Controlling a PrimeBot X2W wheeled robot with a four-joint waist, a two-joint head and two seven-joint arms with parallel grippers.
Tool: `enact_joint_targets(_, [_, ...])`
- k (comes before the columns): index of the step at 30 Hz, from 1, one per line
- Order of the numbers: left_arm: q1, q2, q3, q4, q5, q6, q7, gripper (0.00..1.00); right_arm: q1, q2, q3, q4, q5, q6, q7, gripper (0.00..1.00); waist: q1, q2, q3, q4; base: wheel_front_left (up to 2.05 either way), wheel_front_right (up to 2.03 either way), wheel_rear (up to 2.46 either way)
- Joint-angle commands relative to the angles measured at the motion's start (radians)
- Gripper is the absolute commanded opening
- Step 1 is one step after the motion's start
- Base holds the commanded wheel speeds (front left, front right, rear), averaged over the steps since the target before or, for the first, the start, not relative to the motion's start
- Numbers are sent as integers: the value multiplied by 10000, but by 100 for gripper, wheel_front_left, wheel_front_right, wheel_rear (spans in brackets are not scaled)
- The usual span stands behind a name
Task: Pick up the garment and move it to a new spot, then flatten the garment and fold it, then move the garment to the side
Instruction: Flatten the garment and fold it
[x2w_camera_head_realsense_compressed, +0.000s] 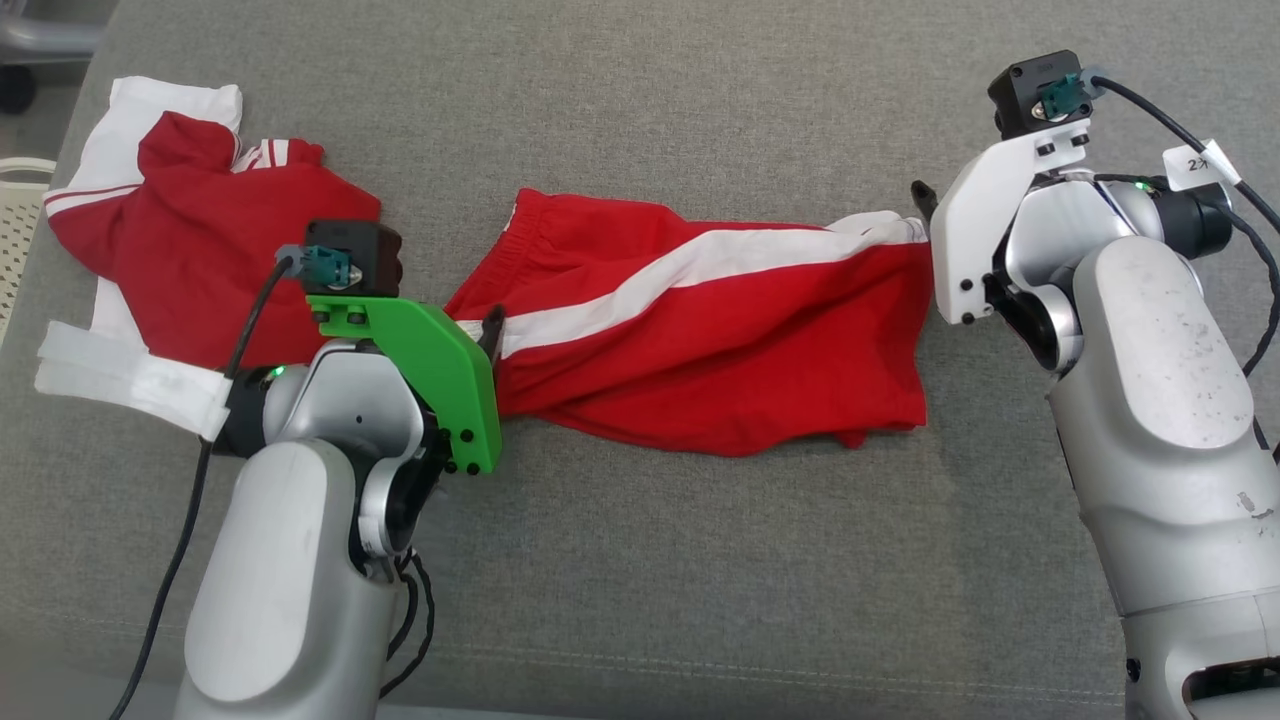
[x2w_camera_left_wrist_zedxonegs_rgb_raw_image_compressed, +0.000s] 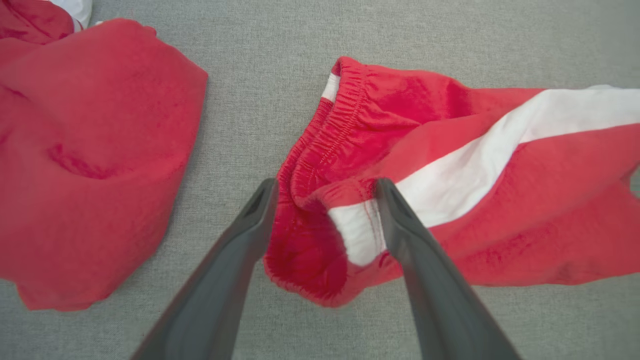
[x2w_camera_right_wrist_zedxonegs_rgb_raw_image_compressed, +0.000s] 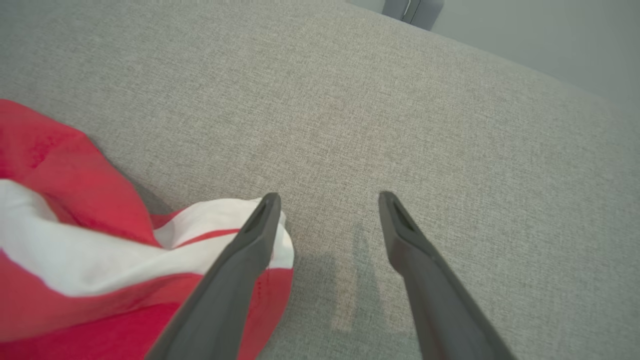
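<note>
A crumpled red-and-white jersey (x2w_camera_head_realsense_compressed: 200, 240) lay at the far left of the grey upholstered surface (x2w_camera_head_realsense_compressed: 640, 560), well apart from the work. It was judged not to be the garment in hand.

The left gripper (x2w_camera_left_wrist_zedxonegs_rgb_raw_image_compressed: 326, 184) was positioned at the left end of the red shorts (x2w_camera_head_realsense_compressed: 700, 330). Its fingers stood spread and were not clamped. In the left wrist view they straddled a bunched fold just below the elastic waistband (x2w_camera_left_wrist_zedxonegs_rgb_raw_image_compressed: 345, 100), where the white stripe (x2w_camera_head_realsense_compressed: 700, 260) ends.

The shorts lay mid-surface, stretched left to right between the two grippers. They were partly spread, but wrinkled and doubled along the lower edge. Flattening was judged to be under way and folding not yet begun.

The right gripper (x2w_camera_right_wrist_zedxonegs_rgb_raw_image_compressed: 327, 197) was positioned at the right end, also spread. The white hem corner (x2w_camera_right_wrist_zedxonegs_rgb_raw_image_compressed: 225, 225) lay beneath one finger, its edge just inside the gap. Mostly bare upholstery lay between the fingers.

Hazards from this state:
- If the right gripper closed where it stood, it would likely catch nothing, because the hem reached only slightly into the gap.
- If the left gripper closed on the bunched fold, it could trap several layers. The crease would then be locked in when the cloth was pulled.
- With one end held, a pull would drag and skew the shorts.
- The left forearm and its cable were near the jersey, so a sweep leftward could snag it.
</note>
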Motion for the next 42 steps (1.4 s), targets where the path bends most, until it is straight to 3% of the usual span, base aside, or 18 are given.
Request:
enact_joint_targets(1, [146,-9,-53,-141,-44,100,42,100,-136,-10,-54,26,24,-10,-75,100,-1,0,-1,-5,0,0,0])
enact_joint_targets(12, [634,17,-324,-659,-265,452,400,100,104,-13,-116,194,-88,-10,-252,100,-1,0,-165,-135,0,0,0])
enact_joint_targets(13, [639,17,-332,-626,-276,445,390,97,101,3,-96,200,-85,-10,-262,100,-1,0,-159,-151,0,0,0])
enact_joint_targets(14, [612,20,-326,-600,-273,462,341,86,96,12,-67,214,-95,-10,-270,100,-1,0,-145,-167,0,0,0])
enact_joint_targets(17, [503,43,-282,-526,-194,548,199,81,25,0,5,239,-140,-10,-319,100,-1,0,-96,-208,0,0,0])
enact_joint_targets(19, [433,36,-258,-500,-204,600,87,88,-22,21,20,269,-136,-10,-370,100,-1,0,-64,-216,0,0,0])
enact_joint_targets(22, [338,40,-251,-469,-231,613,8,88,-85,41,-17,329,-145,-10,-423,100,-1,0,-24,-209,0,0,0])
enact_joint_targets(24, [292,66,-249,-463,-216,621,-34,67,-109,50,-66,394,-141,-10,-461,100,-1,0,1,-193,0,0,0])
enact_joint_targets(25, [271,80,-257,-456,-193,630,-55,45,-109,60,-88,449,-136,-10,-450,100,-1,0,15,-185,0,0,0])
enact_joint_targets(26, [257,83,-271,-452,-181,632,-75,34,-114,73,-120,493,-128,-10,-457,100,-1,0,34,-175,0,0,0])
enact_joint_targets(27, [261,84,-296,-451,-169,630,-85,13,-105,93,-147,549,-110,-10,-420,100,-1,0,48,-161,0,0,0])
enact_joint_targets(28, [311,79,-337,-438,-207,600,-58,0,-76,144,-162,571,-23,-10,-372,100,-1,0,57,-147,0,0,0])
enact_joint_targets(42, [762,147,-501,-307,-388,616,-39,0,920,175,97,-364,601,-10,579,100,-1,0,52,-120,0,0,0])
